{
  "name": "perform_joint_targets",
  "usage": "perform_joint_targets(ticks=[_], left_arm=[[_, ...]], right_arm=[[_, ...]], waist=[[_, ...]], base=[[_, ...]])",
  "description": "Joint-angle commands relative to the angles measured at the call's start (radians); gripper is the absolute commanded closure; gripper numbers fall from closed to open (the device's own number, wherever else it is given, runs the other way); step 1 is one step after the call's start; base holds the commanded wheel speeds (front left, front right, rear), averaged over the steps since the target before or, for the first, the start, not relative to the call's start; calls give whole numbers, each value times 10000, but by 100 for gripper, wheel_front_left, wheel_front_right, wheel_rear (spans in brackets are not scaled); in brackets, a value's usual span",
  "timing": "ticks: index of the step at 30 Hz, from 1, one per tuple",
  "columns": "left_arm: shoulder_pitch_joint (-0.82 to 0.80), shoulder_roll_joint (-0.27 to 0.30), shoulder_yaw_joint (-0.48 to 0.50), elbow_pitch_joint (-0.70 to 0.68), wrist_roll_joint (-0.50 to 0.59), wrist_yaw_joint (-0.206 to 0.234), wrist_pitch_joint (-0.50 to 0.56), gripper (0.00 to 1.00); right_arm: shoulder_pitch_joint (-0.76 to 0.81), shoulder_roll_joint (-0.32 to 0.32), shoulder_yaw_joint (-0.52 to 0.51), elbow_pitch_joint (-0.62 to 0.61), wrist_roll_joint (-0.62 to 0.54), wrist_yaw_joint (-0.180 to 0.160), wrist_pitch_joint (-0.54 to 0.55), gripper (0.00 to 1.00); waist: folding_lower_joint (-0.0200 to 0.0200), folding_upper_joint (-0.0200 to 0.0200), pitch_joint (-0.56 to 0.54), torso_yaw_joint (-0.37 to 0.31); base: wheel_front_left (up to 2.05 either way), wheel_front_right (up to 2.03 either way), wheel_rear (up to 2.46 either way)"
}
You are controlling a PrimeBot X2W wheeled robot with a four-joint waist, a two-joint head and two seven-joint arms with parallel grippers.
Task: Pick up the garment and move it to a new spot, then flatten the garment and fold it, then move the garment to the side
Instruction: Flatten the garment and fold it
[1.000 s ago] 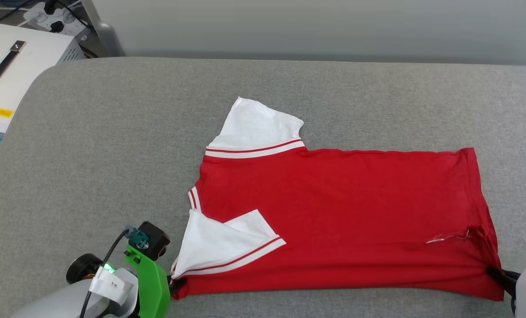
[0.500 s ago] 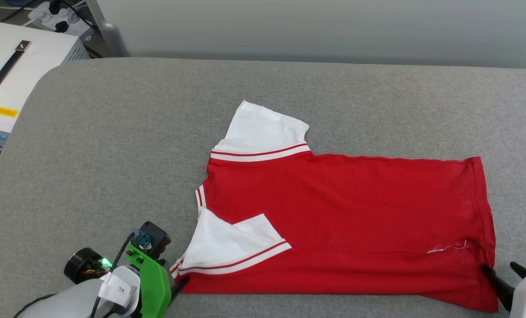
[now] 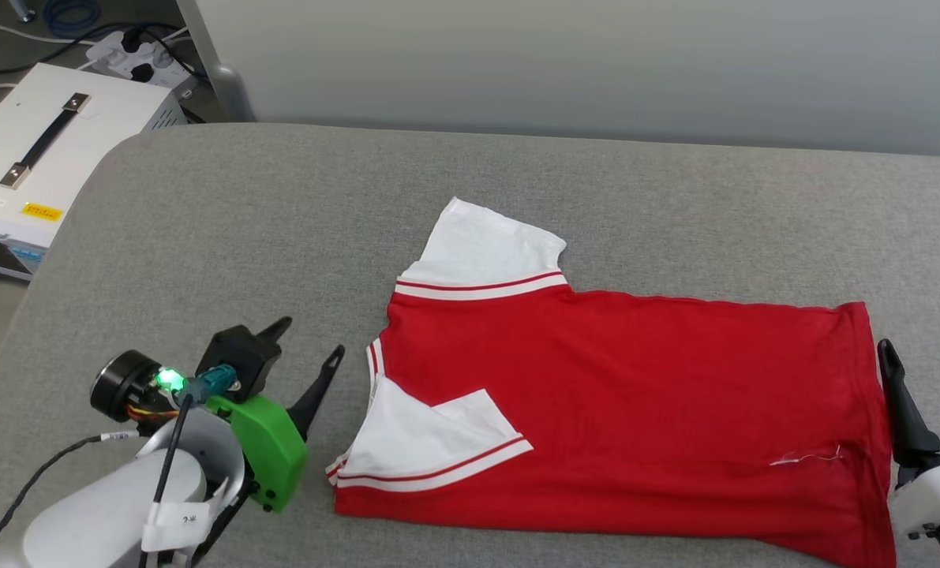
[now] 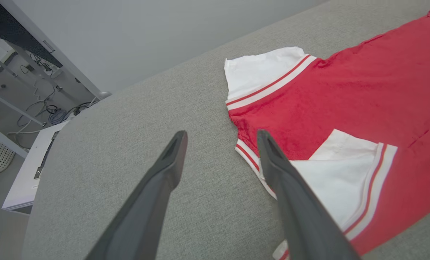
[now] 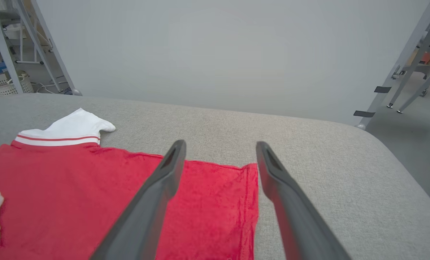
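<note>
Both empty, fingers spread apart: left gripper (image 3: 310,337) just left of garment (image 3: 635,394) collar, right gripper (image 3: 918,343) at its right hem.

Bright, even, diffuse light; soft faint shadows, sharp focus, wide-angle bending in wrist views.

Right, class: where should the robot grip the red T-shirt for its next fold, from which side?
Probably the far edge: white sleeve with the left tool, hem corner with the right tool, from above. The T-shirt lies flat; that sleeve sticks out.
</note>
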Motion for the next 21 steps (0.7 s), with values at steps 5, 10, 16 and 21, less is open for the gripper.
perform_joint_targets(ticks=[5,10,16,21], left_arm=[[-653,-233,405,358,279,76,-698,0],[-1649,-408,728,793,323,-475,-785,0],[-3311,-602,1223,1659,-430,-1879,79,0],[-4830,-790,1439,2879,-1341,-3101,1724,0]], right_arm=[[-167,570,-116,-612,-539,-7,-371,0],[-354,720,-60,-863,-779,-7,-434,0],[-868,714,64,-1253,-861,-7,-450,0],[-1425,580,242,-1581,-937,-7,-416,0]], waist=[[0,0,285,-29],[0,0,803,-227],[0,0,1860,-636],[0,0,2750,-1040]], base=[[0,0,0],[0,0,0],[0,0,0],[0,0,0]])
